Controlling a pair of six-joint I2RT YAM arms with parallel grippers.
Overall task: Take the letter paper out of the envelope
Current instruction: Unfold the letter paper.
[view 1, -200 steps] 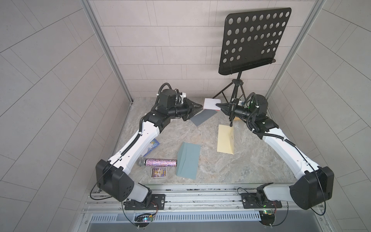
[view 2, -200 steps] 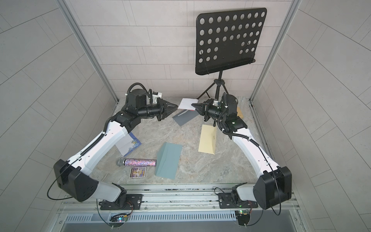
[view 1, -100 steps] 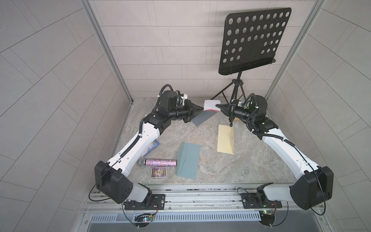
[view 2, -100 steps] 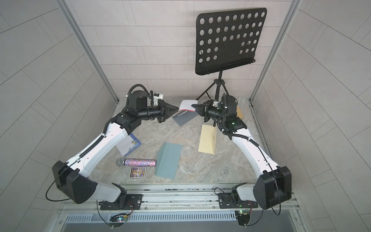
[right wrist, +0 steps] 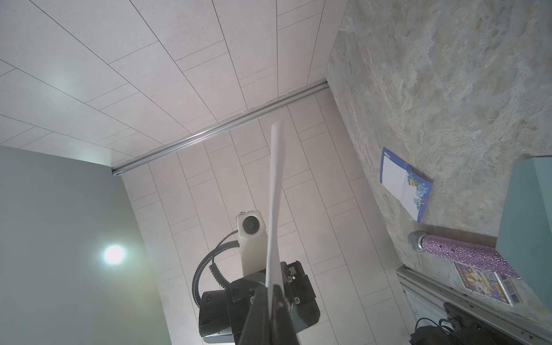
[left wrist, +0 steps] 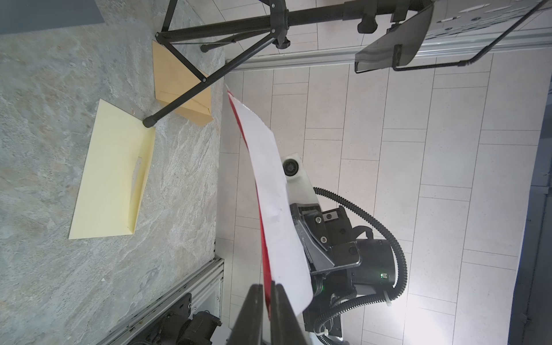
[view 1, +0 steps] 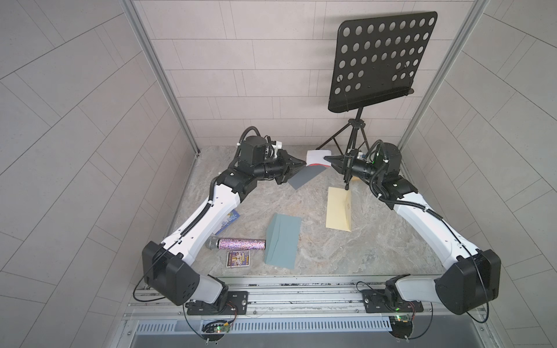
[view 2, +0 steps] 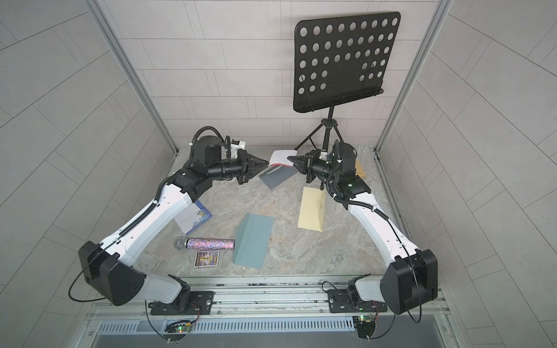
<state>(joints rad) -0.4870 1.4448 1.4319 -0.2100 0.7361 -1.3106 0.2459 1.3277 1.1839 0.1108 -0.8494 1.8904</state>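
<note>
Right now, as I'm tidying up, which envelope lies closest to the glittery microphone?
The teal envelope, right at the handle end of the microphone. The pale yellow envelope, grey envelope and brown envelope lie farther back, apart from it.

- We are counting 4 envelopes lying flat: 1 gray envelope [view 1: 306, 177], 1 teal envelope [view 1: 281, 241], 1 cream envelope [view 1: 338, 212] and 1 brown envelope [left wrist: 176, 83].
- We are seeing 1 white sheet [view 1: 316, 157] and 1 red piece [left wrist: 265, 254] against it, which is showing too edge-on to name.
- We are finding 1 blue flowered sheet [view 2: 193, 217], 1 glittery microphone [view 1: 238, 243] and 1 picture card [view 1: 238, 259].
- We are counting 1 music stand [view 1: 382, 60].
- We are counting 2 robot arms: 1 left arm [view 1: 211, 211] and 1 right arm [view 1: 428, 220].
</note>
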